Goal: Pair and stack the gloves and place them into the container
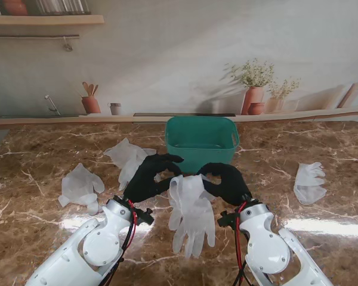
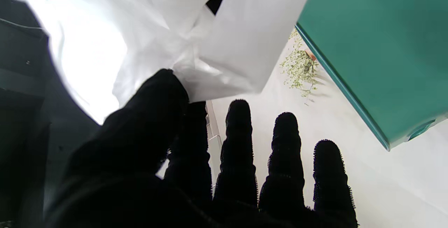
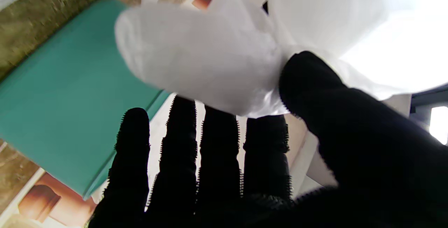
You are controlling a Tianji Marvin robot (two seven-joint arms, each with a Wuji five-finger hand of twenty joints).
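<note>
A translucent white glove (image 1: 191, 211) hangs in the air between my two black hands, cuff up and fingers dangling toward me. My left hand (image 1: 150, 176) pinches one cuff corner between thumb and forefinger; the glove (image 2: 196, 46) shows at that thumb in the left wrist view. My right hand (image 1: 228, 182) pinches the other corner, and the glove (image 3: 210, 56) sits against its thumb. The teal container (image 1: 201, 142) stands just beyond both hands, open side up, also seen as container (image 2: 378, 46) and container (image 3: 66, 88).
Three loose white gloves lie on the marble table: one glove (image 1: 80, 187) at the left, another glove (image 1: 129, 158) left of the container, a third glove (image 1: 309, 182) at the right. A printed kitchen backdrop rises behind the table's far edge.
</note>
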